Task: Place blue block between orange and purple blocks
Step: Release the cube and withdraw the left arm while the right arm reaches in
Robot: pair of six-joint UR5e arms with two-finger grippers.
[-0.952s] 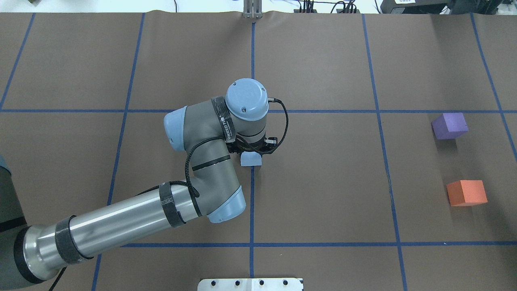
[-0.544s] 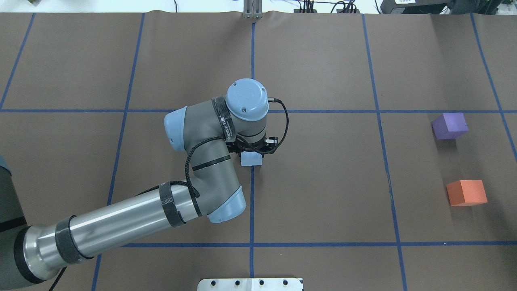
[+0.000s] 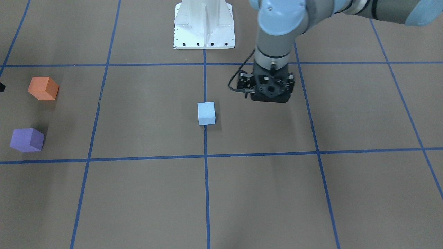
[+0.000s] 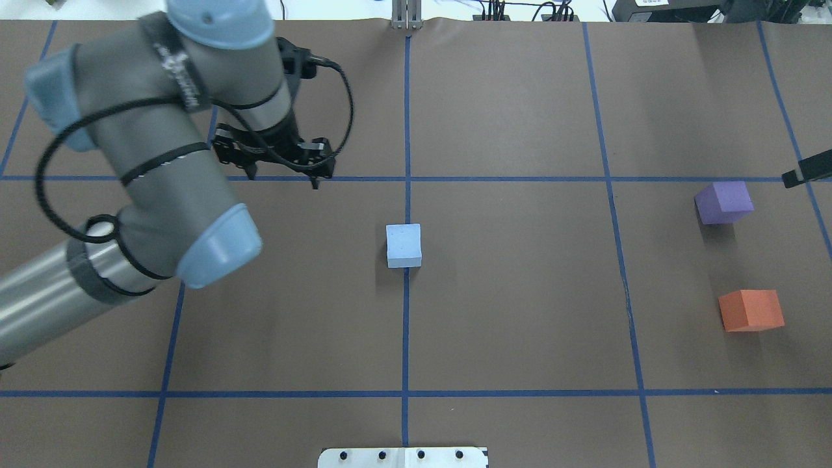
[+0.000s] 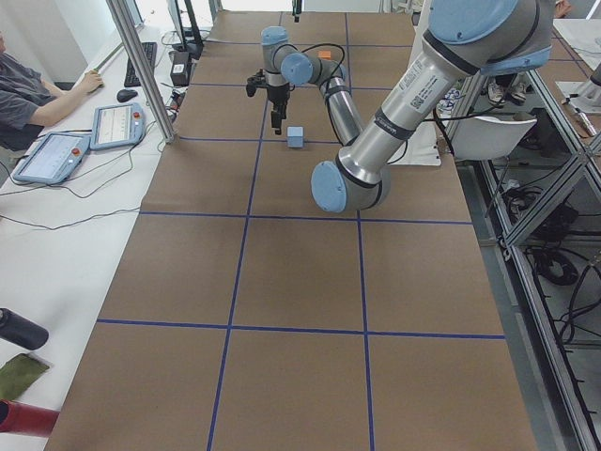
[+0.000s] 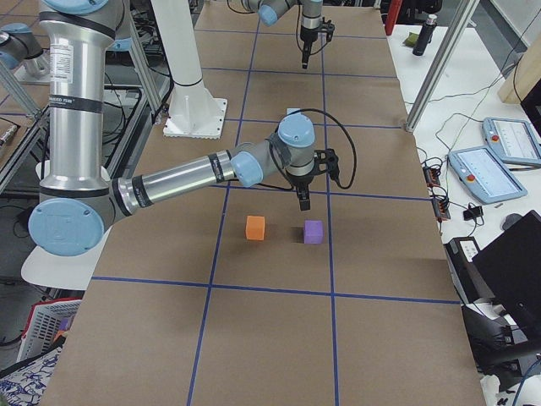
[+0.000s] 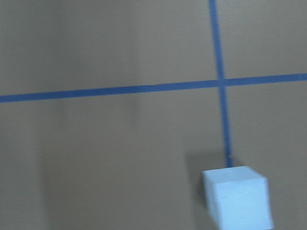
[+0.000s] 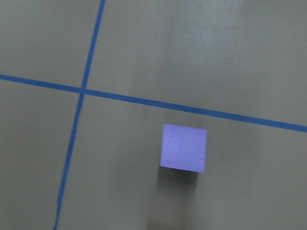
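Observation:
The light blue block (image 4: 403, 246) sits alone on the brown table at the centre line, and it also shows low in the left wrist view (image 7: 237, 196). The purple block (image 4: 723, 202) and the orange block (image 4: 751, 310) stand apart at the right, with a gap between them. My left gripper (image 4: 283, 179) hangs raised, back and left of the blue block, empty, with its fingers apart. Only a dark tip of my right gripper (image 4: 806, 174) shows at the right edge, just behind the purple block (image 8: 183, 147). I cannot tell its state.
The white robot base plate (image 4: 403, 457) lies at the near edge. Blue tape lines (image 4: 406, 325) divide the brown table cover into squares. In the exterior left view an operator (image 5: 28, 94) sits beside the table with tablets (image 5: 117, 124).
My left arm has lifted off the blue block and swung back and to the left. The block stays on the table. My right gripper's tip has come in at the right edge.

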